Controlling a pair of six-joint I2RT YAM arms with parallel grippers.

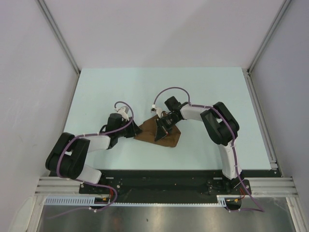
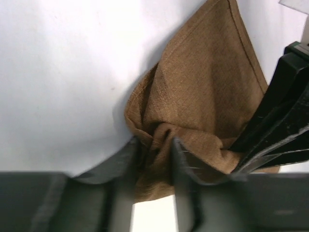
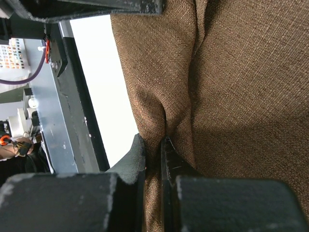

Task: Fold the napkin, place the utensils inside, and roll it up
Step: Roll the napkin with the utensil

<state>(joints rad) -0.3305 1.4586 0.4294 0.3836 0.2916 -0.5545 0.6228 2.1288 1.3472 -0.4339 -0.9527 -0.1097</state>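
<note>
Looks like the folding step, with the napkin bunched at frame centre on the table, left pincer clenched on a crumpled corner and right pincer pinching a raised fold. Calls next for lifting and laying one half flat over the other. Cannot find the utensils anywhere; possibly hidden under cloth or arms.

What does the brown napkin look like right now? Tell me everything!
The napkin is plain brown woven cloth, soft and crumpled, not flat. It lies on the pale table between the two arms, with part lifted up. The right pincer pinches a raised fold of it, and the left pincer squeezes a wrinkled bunch at its edge.
</note>
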